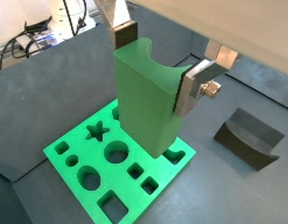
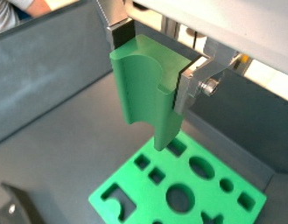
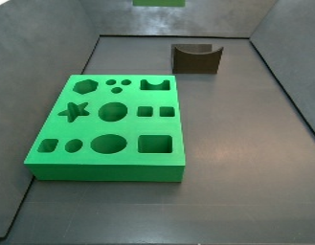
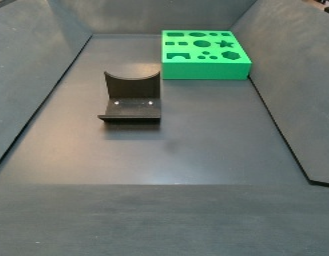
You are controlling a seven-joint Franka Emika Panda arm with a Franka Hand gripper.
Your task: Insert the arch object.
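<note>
My gripper (image 1: 160, 63) is shut on the arch object (image 1: 146, 96), a tall green bar with a semicircular groove along one side, held upright between the silver fingers; it shows in both wrist views (image 2: 146, 96). It hangs above the flat green board (image 1: 81, 162) with shaped holes, its lower end over the board's edge. The board also shows in a wrist view (image 2: 146, 188) and in both side views (image 3: 134, 129) (image 4: 240, 68). Its arch-shaped hole (image 3: 154, 84) is open. Gripper and bar are out of view in the second side view; the bar's lower end just shows at the top edge of the first.
The dark fixture (image 4: 131, 97), an L-shaped bracket with a notched top on a base plate, stands on the grey floor apart from the board, and is seen in the other views too (image 3: 195, 59) (image 1: 249, 137) (image 2: 17, 206). Dark walls surround the floor.
</note>
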